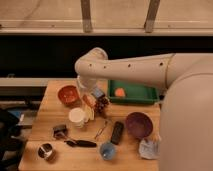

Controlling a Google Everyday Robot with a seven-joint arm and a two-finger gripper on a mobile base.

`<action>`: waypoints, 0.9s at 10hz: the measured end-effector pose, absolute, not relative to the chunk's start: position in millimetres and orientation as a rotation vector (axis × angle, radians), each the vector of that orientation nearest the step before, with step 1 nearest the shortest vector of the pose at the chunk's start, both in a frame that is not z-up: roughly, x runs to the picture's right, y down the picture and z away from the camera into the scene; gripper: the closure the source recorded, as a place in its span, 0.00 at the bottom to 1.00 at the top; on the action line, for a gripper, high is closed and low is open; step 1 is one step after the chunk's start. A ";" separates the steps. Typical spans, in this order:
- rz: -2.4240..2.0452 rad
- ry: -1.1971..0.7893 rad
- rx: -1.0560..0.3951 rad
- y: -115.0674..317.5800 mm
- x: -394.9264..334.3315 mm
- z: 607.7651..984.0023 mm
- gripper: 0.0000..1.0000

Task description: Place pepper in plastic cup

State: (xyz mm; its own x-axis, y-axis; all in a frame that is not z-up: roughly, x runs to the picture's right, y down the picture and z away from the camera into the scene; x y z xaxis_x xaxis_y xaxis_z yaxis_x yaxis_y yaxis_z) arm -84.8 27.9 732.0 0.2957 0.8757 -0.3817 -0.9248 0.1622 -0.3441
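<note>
The pepper (88,101) is a slim red-orange chili held in my gripper above the wooden table (50,112), between the orange bowl (68,94) and a dark cluster of items. The plastic cup (107,150) is small and light blue, standing upright near the table's front edge, well in front of the pepper. My big white arm reaches in from the right and bends down over the table's back middle. My gripper (96,95) hangs below the wrist, holding the pepper, largely blended with the items there.
A cream-white cup (77,116) stands in front of the pepper. A green tray (135,93) holds a rounded orange item (120,92). A purple bowl (138,124), black remote (117,132), metal tin (46,150), black utensil (81,143) and white cloth (148,148) lie around.
</note>
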 end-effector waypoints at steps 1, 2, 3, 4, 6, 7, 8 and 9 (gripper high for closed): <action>1.323 0.138 -0.589 43.6 -68.5 724.1 1.00; 1.353 0.168 -0.609 58.5 -56.2 718.8 1.00; 1.384 0.203 -0.635 77.7 -46.0 715.1 1.00; 1.407 0.242 -0.673 100.7 -44.4 711.8 1.00; 1.422 0.296 -0.726 132.0 -48.7 705.5 1.00; 1.435 0.321 -0.746 146.6 -49.0 702.3 1.00; 1.451 0.340 -0.760 160.8 -49.3 699.9 1.00; 1.455 0.338 -0.764 166.1 -51.6 699.7 1.00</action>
State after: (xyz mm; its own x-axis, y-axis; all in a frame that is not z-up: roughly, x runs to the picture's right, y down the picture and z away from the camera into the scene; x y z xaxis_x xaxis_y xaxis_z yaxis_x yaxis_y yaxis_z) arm -51.6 166.1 699.7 0.1229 0.7608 -0.6372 -0.9638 -0.0615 -0.2593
